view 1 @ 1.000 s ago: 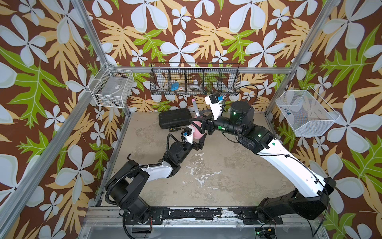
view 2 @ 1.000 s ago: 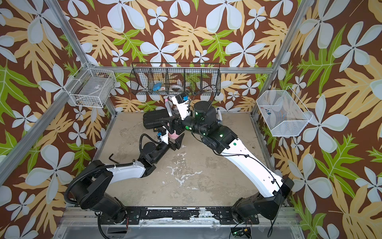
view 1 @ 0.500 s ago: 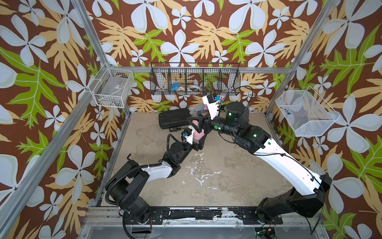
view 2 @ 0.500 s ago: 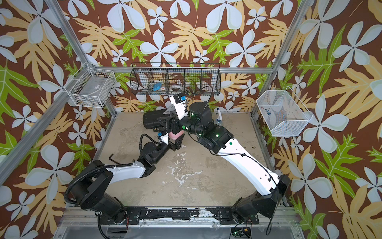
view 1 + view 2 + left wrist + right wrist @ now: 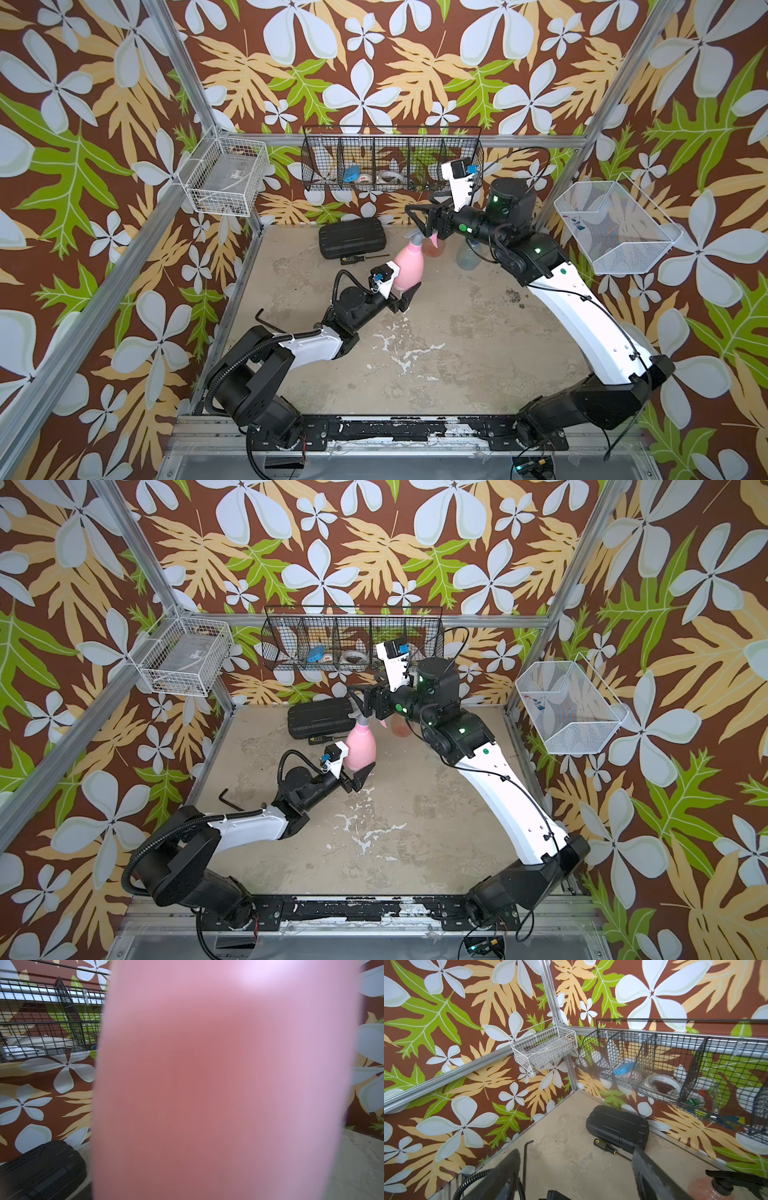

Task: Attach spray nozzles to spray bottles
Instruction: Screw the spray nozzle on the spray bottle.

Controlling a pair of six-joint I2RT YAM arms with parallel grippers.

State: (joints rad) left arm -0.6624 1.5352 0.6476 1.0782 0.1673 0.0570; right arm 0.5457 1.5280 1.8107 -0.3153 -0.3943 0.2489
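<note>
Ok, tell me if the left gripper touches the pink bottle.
Touching. Both top views show the left gripper clamped around the pink bottle; it fills the left wrist view.

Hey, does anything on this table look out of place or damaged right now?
Yes: white scraped patches mar the tabletop mid-front, looking like worn coating. A hex key and a screwdriver lie loose on it. Nothing looks spilled.
</note>
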